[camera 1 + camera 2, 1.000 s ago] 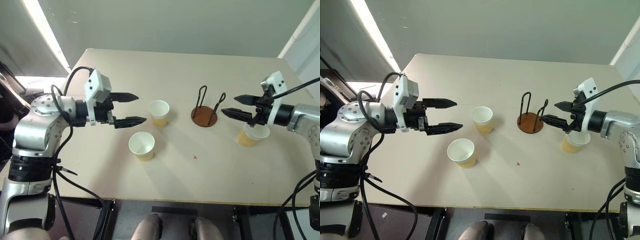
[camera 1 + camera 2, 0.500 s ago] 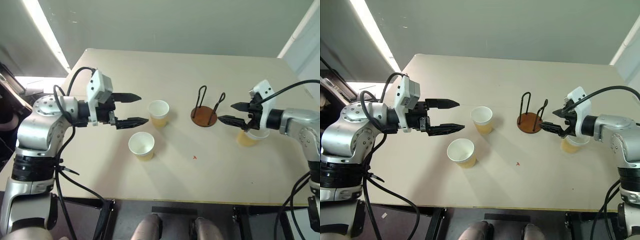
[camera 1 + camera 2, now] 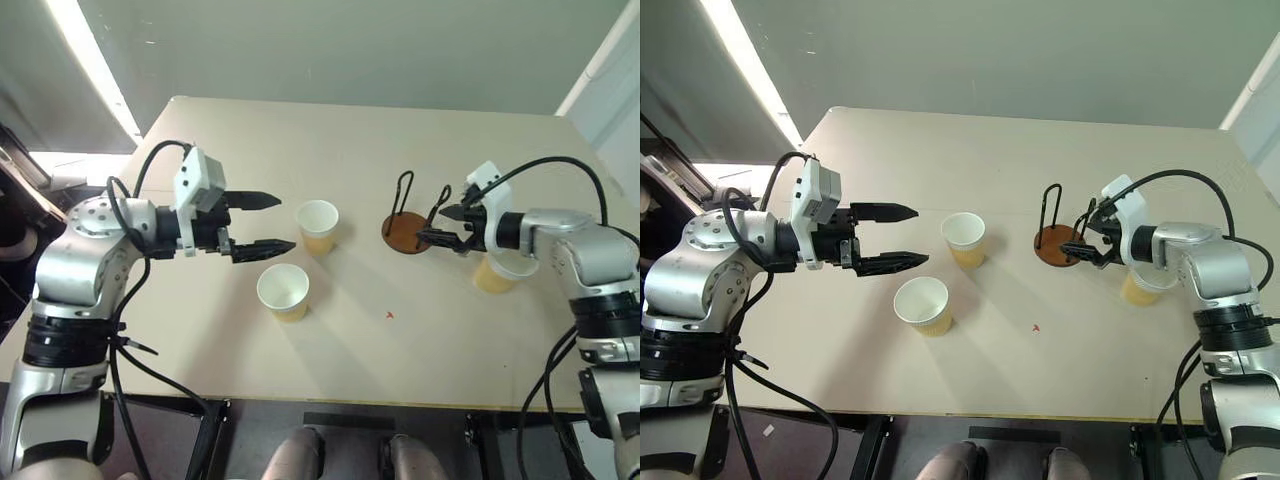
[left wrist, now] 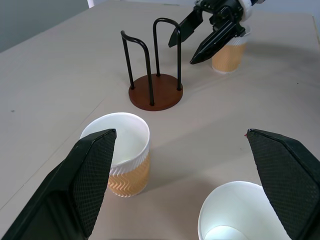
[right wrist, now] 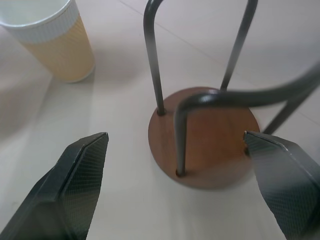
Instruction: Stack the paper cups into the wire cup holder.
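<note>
Three paper cups stand upright on the table: one (image 3: pixel 318 225) in the middle, one (image 3: pixel 284 290) nearer the front, and one (image 3: pixel 497 272) at the right. The wire cup holder (image 3: pixel 408 232), with its reddish-brown base and two black loops, stands empty between the middle cup and the right one. My left gripper (image 3: pixel 285 222) hovers open just left of the middle cup, pointing at it with nothing held. My right gripper (image 3: pixel 432 225) is open at the holder's right side, its fingers at the right loop, well above the base (image 5: pixel 210 140). The right cup sits behind its wrist.
The beige table (image 3: pixel 400 350) extends to a far edge by a grey wall. A small red speck (image 3: pixel 389 315) marks the tabletop in front of the holder. Cables hang from both arms off the table's sides.
My right gripper has moved left and down, from above the right cup to the holder's right side. The left gripper has stayed put. Cups and holder have not moved.
</note>
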`<move>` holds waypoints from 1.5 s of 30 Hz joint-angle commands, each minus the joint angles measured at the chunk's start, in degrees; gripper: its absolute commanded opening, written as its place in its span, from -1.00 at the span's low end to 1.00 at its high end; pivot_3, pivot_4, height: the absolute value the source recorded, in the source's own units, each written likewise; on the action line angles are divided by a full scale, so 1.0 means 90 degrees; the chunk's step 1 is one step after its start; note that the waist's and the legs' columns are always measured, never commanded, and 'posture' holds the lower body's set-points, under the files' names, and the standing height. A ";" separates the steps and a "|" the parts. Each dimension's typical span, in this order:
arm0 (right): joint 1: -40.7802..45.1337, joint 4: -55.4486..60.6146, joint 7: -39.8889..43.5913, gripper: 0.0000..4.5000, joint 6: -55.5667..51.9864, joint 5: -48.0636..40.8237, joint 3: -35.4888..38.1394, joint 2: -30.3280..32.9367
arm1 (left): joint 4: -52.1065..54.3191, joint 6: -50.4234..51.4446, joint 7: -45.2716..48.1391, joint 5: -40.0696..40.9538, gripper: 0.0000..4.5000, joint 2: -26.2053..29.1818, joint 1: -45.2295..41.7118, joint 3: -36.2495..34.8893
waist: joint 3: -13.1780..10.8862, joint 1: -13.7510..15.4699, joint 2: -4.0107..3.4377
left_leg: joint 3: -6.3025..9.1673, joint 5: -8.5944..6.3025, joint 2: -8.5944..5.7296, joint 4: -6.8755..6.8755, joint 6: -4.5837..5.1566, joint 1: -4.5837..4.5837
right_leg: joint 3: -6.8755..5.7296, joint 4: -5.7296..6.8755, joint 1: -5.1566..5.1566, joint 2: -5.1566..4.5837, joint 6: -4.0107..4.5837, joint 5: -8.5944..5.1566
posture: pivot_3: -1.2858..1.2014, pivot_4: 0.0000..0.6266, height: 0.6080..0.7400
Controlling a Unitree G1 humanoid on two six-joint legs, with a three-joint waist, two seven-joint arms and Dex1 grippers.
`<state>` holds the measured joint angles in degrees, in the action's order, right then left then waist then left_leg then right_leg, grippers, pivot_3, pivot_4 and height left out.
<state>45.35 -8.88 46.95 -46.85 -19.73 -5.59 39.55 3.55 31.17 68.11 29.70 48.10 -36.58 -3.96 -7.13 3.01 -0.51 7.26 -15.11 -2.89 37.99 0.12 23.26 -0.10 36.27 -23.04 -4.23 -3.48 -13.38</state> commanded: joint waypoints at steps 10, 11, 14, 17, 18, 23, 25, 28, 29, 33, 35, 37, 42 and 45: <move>0.0153 -0.0061 -0.0220 -0.03 0.0013 0.0119 0.0319 -0.0249 | 0.0329 0.0000 0.0000 0.0136 1.00 0.0182 0.0159 -0.0254 | 0.0000 0.0002 0.0000 | -0.0001 -0.0001 0.0000 0.0000 -0.0001 0.0004 | 0.0000 0.0000 -0.0005 0.0000 0.0000 0.0000 | 0.03 -0.52 1.00; 0.0150 -0.0043 -0.0215 -0.17 -0.0002 0.0095 0.0343 -0.0255 | 0.0343 0.0014 0.0009 0.0149 1.00 0.0187 0.0169 -0.0252 | 0.0000 0.0002 0.0000 | 0.0000 -0.0001 0.0000 0.0000 -0.0001 0.0004 | 0.0000 0.0000 -0.0005 0.0000 0.0001 0.0000 | 0.03 -0.52 1.00; 0.0115 0.0053 -0.0158 -0.66 0.0003 0.0068 0.0355 -0.0249 | 0.0390 0.0060 0.0041 0.0195 1.00 0.0203 0.0204 -0.0247 | 0.0000 0.0002 0.0000 | -0.0001 -0.0001 0.0000 0.0001 -0.0001 0.0005 | 0.0000 0.0000 -0.0005 0.0000 0.0001 0.0000 | 0.03 -0.52 1.00; 0.0051 0.0269 0.0014 -0.99 0.0055 -0.0017 0.0382 -0.0176 | 0.0491 0.0143 0.0079 0.0263 1.00 0.0224 0.0254 -0.0229 | 0.0000 0.0001 0.0000 | -0.0001 -0.0001 0.0000 0.0000 -0.0002 0.0007 | 0.0000 0.0002 -0.0009 0.0000 0.0001 0.0000 | 0.03 -0.52 1.00; -0.0039 0.0483 0.0212 -0.99 0.0183 -0.0033 0.0356 -0.0050 | 0.0580 0.0208 0.0094 0.0320 1.00 0.0245 0.0303 -0.0231 | 0.0000 0.0001 0.0000 | -0.0001 -0.0001 0.0000 0.0001 -0.0003 0.0007 | 0.0000 0.0002 -0.0009 0.0000 0.0001 0.0000 | 0.03 -0.52 1.00; -0.0678 0.1865 0.1454 -0.99 0.0312 -0.0308 0.0214 0.0959 | 0.1395 0.0638 0.0252 0.0788 1.00 0.0511 0.0828 -0.0299 | 0.0000 0.0024 0.0000 | -0.0003 -0.0002 0.0000 0.0002 -0.0004 0.0046 | -0.0002 -0.0008 -0.0039 0.0001 0.0001 0.0000 | 0.03 -0.52 1.00; -0.0907 0.2248 0.1768 -0.99 0.0342 -0.0372 0.0194 0.1320 | 0.1556 0.0718 0.0354 0.0916 1.00 0.0631 0.0955 -0.0327 | 0.0000 0.0019 0.0000 | -0.0011 -0.0003 0.0003 0.0004 -0.0005 0.0054 | -0.0001 -0.0011 -0.0045 0.0001 0.0001 0.0000 | 0.03 -0.52 1.00; -0.1130 0.2697 0.2027 -0.99 0.0242 -0.0535 0.0202 0.1606 | 0.1583 0.0777 0.0451 0.1032 1.00 0.0737 0.0980 -0.0325 | 0.0000 0.0015 0.0000 | -0.0013 -0.0003 0.0011 0.0007 -0.0005 0.0046 | -0.0001 -0.0003 -0.0041 0.0003 0.0000 0.0000 | 0.03 -0.52 1.00; -0.1225 0.2884 0.2099 -0.99 0.0202 -0.0599 0.0192 0.1689 | 0.1603 0.0780 0.0519 0.1063 1.00 0.0783 0.0980 -0.0300 | 0.0000 0.0009 0.0001 | -0.0018 -0.0003 0.0012 0.0008 -0.0006 0.0037 | 0.0003 0.0007 -0.0039 0.0002 0.0000 0.0000 | 0.03 -0.52 1.00; -0.1607 0.3498 0.2322 -0.99 0.0140 -0.0765 0.0122 0.1922 | 0.1702 0.0840 0.0790 0.1197 1.00 0.0942 0.0928 -0.0175 | -0.0002 0.0006 0.0003 | -0.0025 -0.0002 0.0018 0.0009 -0.0008 0.0018 | 0.0007 0.0015 -0.0028 0.0004 0.0003 -0.0001 | 0.03 -0.52 1.00; -0.1703 0.3617 0.2311 -0.99 0.0096 -0.0839 0.0131 0.1916 | 0.1717 0.0858 0.0815 0.1217 1.00 0.0962 0.0902 -0.0149 | -0.0002 0.0002 0.0003 | -0.0030 -0.0002 0.0018 0.0009 -0.0008 0.0012 | 0.0012 0.0015 -0.0024 0.0003 0.0003 -0.0001 | 0.03 -0.52 1.00; -0.1814 0.3731 0.2336 -0.99 0.0110 -0.0862 0.0126 0.1940 | 0.1734 0.0893 0.0836 0.1230 1.00 0.0972 0.0868 -0.0128 | -0.0002 0.0002 0.0003 | -0.0031 -0.0002 0.0018 0.0010 -0.0008 0.0012 | 0.0012 0.0016 -0.0025 0.0003 0.0003 -0.0001 | 0.03 -0.52 1.00; -0.1933 0.3722 0.2308 -0.99 0.0295 -0.0718 -0.0028 0.1940 | 0.1754 0.0954 0.0787 0.1226 1.00 0.0953 0.0765 -0.0072 | -0.0002 0.0001 0.0003 | -0.0031 -0.0002 0.0018 0.0010 -0.0008 0.0013 | 0.0013 0.0024 -0.0025 0.0003 0.0003 -0.0001 | 0.03 -0.52 1.00; -0.1905 0.3594 0.2249 -0.99 0.0397 -0.0472 -0.0299 0.1918 | 0.1729 0.0952 0.0763 0.1193 1.00 0.0943 0.0703 -0.0041 | -0.0001 0.0000 0.0004 | -0.0031 -0.0002 0.0019 0.0010 -0.0007 0.0012 | 0.0013 0.0027 -0.0025 0.0004 0.0003 -0.0001 | 0.03 -0.52 1.00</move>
<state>27.61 22.99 67.46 -44.51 -25.15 -7.79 56.34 17.74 39.68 74.90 40.01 55.81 -29.14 -4.03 -7.15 3.01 -0.48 6.98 -15.12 -2.71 38.08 0.05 23.35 0.01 36.52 -23.26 -4.19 -3.45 -13.39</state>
